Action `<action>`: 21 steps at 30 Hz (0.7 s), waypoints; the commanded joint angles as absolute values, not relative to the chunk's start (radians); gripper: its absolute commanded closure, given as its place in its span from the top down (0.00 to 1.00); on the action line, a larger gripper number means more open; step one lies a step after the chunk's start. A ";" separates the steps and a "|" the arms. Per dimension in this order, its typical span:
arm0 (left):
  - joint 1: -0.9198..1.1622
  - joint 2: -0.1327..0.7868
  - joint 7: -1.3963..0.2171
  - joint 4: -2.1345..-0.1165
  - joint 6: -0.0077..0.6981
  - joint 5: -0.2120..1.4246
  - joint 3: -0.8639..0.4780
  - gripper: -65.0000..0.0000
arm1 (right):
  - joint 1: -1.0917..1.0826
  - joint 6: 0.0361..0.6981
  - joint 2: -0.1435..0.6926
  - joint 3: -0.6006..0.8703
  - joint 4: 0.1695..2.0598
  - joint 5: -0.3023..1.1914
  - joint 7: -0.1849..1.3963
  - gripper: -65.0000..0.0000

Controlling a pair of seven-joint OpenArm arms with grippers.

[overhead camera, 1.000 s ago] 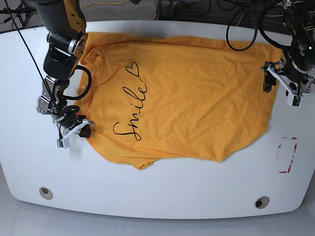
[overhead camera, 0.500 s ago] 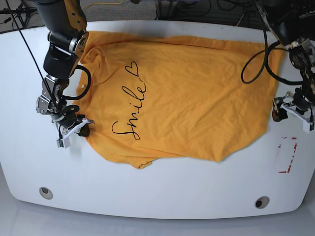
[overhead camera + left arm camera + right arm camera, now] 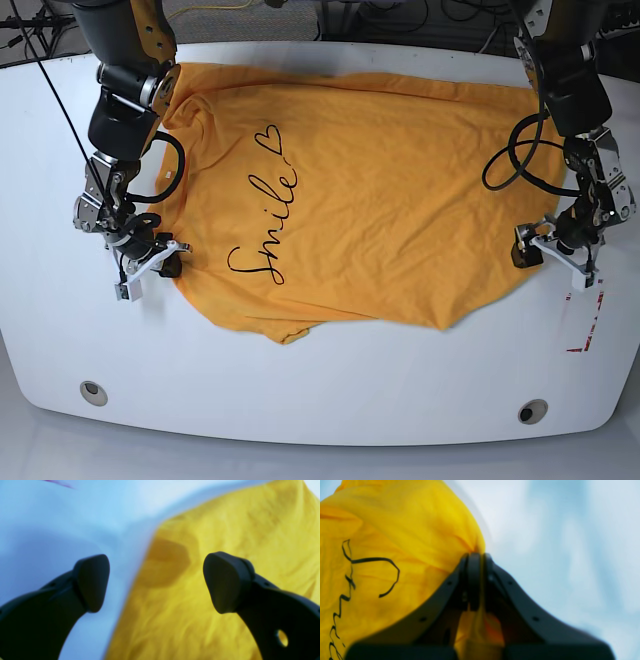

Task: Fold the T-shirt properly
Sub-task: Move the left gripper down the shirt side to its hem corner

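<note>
The T-shirt (image 3: 380, 190) lies spread front-up across the white counter (image 3: 320, 390), its "Smile" print (image 3: 262, 232) and heart outline (image 3: 271, 142) facing up, with nothing folded over yet, so the fold looks to be at its very beginning. The cloth is wrinkled and its near edge runs unevenly.

The right hand (image 3: 163, 262) sits at the shirt's edge on the base view's left, jaws closed flat on a pinch of yellow cloth; the right wrist view shows fabric squeezed between them and bunching below (image 3: 477, 580). That grip probably anchors one corner for a lift.

The left hand (image 3: 548, 252) is at the opposite edge, jaws spread wide with nothing between them. In its wrist view (image 3: 156, 580) one finger hangs over bare counter and the other over cloth, so it straddles the shirt's edge, which suggests it is lining up to take the matching corner. Whether it touches the cloth I cannot tell.

Count: one shirt, two arms, two hands. Also on the counter are two round holes (image 3: 93, 391) near the front and one red-marked patch (image 3: 582, 315) just beside the left hand.
</note>
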State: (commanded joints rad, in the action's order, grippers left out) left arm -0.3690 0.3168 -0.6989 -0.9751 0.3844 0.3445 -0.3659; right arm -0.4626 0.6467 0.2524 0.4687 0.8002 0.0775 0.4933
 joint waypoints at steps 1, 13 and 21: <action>-0.378 0.317 -0.685 -0.952 0.384 0.344 -0.355 0.91 | -0.463 0.647 0.252 0.469 0.800 0.077 0.493 0.00; -0.447 0.272 -0.670 -0.851 0.384 0.346 -0.340 0.84 | -0.461 0.647 0.237 0.469 0.800 0.076 0.493 0.00; -0.450 0.257 -0.748 -0.857 0.401 0.349 -0.338 0.53 | -0.461 0.647 0.226 0.469 0.800 0.076 0.493 0.00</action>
State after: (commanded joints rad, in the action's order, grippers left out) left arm -0.4503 0.2570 -0.7480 -0.8569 0.4012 0.3491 -0.3383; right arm -0.4611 0.6467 0.2263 0.4687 0.8002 0.0760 0.4933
